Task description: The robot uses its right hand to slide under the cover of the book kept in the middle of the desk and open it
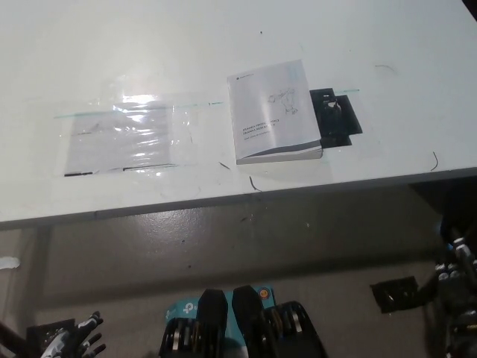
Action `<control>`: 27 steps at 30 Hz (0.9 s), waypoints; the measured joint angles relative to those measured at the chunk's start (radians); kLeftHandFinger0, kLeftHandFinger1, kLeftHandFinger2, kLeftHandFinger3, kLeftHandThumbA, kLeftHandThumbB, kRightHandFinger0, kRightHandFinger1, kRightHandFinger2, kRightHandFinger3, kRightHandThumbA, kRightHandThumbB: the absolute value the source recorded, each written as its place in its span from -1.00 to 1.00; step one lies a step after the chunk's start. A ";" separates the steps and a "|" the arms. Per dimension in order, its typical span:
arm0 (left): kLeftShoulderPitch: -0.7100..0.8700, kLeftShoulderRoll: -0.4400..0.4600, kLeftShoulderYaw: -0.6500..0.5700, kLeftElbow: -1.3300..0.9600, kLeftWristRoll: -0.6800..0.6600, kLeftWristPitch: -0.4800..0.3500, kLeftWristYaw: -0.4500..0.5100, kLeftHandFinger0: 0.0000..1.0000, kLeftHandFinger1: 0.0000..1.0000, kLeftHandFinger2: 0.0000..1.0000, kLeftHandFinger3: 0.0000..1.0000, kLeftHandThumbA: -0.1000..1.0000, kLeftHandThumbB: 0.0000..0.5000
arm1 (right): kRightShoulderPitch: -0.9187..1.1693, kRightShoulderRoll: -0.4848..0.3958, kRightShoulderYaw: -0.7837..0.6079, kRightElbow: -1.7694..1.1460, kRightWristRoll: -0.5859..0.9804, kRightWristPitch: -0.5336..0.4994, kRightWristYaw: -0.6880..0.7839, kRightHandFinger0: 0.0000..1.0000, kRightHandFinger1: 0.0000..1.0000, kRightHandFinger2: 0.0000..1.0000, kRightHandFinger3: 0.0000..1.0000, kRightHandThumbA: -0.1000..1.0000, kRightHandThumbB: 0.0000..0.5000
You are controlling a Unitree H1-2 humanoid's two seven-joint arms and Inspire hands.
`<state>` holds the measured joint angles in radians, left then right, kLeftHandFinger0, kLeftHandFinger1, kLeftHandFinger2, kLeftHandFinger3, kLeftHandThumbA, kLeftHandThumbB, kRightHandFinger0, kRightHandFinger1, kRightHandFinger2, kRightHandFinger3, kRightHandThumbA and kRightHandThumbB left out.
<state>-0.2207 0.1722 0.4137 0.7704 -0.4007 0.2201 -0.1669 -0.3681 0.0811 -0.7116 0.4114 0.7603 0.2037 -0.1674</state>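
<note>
The book (273, 112) lies closed and flat on the white desk (223, 45), right of centre and near the front edge. Its white cover faces up, printed with small text and a line drawing. The page block shows along the near side. The book's right edge overlaps a black printed patch (339, 119) that lies flat on the desk surface.

Left of the book, apart from it, a clear plastic sleeve (123, 134) lies flat; a pale sheet shows inside it under strong glare. Thin green lines run along the sleeve's top edge and toward the book.

Bare desk surface surrounds the book behind it and to its far right. A narrow strip separates the book from the front edge, marked by a few dark scratches.

Below the desk edge is grey floor (223, 246). The right hand (456, 283) is at the lower right, below desk level and well apart from the book; its finger state cannot be determined. The left hand (74, 341) rests at the lower left corner, fingers spread and holding nothing.
</note>
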 measured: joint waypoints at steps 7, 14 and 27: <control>0.014 0.000 0.007 -0.010 -0.001 -0.001 0.002 1.00 1.00 1.00 1.00 0.84 0.49 | -0.032 -0.022 -0.028 -0.133 0.037 0.009 -0.057 1.00 1.00 1.00 1.00 0.90 -0.83; 0.015 0.000 0.006 -0.009 -0.001 -0.004 0.002 1.00 1.00 1.00 1.00 0.87 0.45 | -0.040 -0.024 -0.034 -0.228 0.084 0.020 -0.099 1.00 1.00 1.00 1.00 0.77 -0.80; 0.019 0.000 0.012 -0.010 -0.008 -0.005 0.001 1.00 1.00 1.00 1.00 0.89 0.44 | -0.046 -0.022 -0.005 -0.445 0.125 0.027 -0.180 0.98 1.00 1.00 1.00 0.71 -0.84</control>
<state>-0.2019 0.1721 0.4253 0.7608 -0.4091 0.2155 -0.1663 -0.4139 0.0592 -0.7161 -0.0336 0.8854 0.2304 -0.3472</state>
